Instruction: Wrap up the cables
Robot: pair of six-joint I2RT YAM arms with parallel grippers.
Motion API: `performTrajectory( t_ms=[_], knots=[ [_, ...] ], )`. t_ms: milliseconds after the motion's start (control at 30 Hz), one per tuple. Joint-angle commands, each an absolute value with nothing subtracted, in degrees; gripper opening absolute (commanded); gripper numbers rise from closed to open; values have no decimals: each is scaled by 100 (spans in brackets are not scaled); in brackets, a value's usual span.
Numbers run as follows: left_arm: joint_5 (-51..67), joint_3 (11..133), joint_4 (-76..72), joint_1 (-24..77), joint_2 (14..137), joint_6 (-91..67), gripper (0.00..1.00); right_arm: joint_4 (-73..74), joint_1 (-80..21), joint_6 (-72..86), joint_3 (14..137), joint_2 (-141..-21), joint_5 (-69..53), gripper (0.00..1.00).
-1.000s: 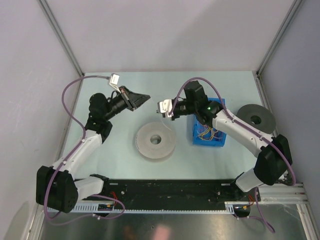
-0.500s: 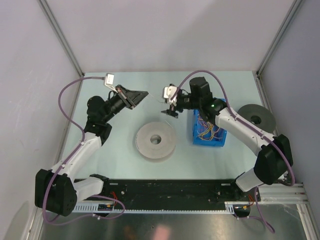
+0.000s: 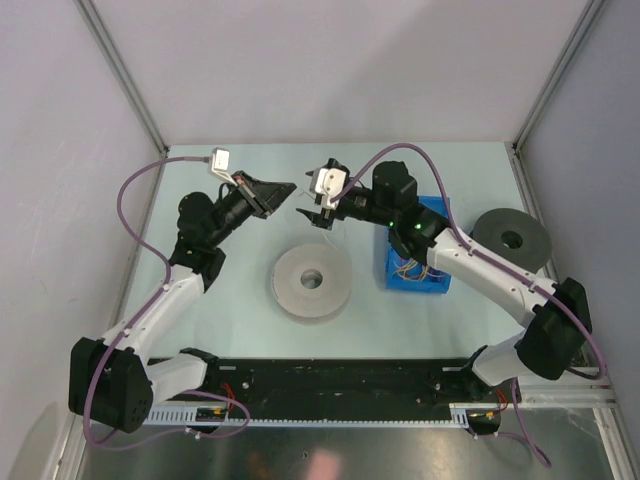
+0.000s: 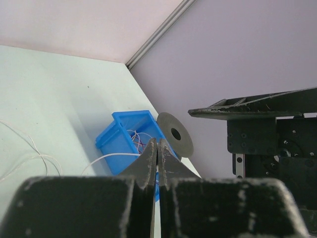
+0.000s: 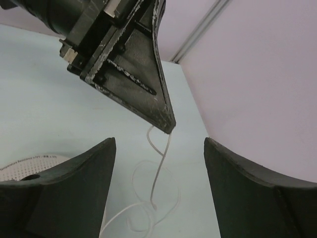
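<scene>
Our left end effector (image 3: pixel 291 187) is clamped shut on a thin white wire (image 5: pixel 157 168) dangling to the worktop (image 3: pixel 240 290); our right end effector (image 3: pixel 320 217) gapes wide just beside it, while the cables (image 3: pixel 410 266) lie in the blue bin (image 3: pixel 420 287)

Blue bin (image 3: pixel 415 288) partly under right arm (image 3: pixel 480 265); white wire (image 5: pixel 157 173) cut by bottom edge.

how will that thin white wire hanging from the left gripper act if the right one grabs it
Probably floppy: the white wire droops from the shut left gripper in loose curls onto the table. Likely very light, so it may swing or slip away as the open right gripper closes.
</scene>
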State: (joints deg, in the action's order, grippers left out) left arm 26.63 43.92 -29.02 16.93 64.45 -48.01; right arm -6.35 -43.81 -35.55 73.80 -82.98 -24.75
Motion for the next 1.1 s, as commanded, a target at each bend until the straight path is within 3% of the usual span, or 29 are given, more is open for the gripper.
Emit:
performTrajectory(
  t_ms=[0, 633, 1067],
  knots=[
    [2559, 4462, -2991, 1746, 6280, -4751, 0, -1266, -4475, -3424, 7402, -8507, -2311, 73],
    [2612, 4438, -2995, 1747, 6283, -4839, 0, -1427, -4478, -3749, 7406, -8866, -2201, 23],
    [2683, 4465, -2999, 1736, 6307, -4870, 0, -1127, -4299, -3839, 7407, -8831, -2368, 0]
  ],
)
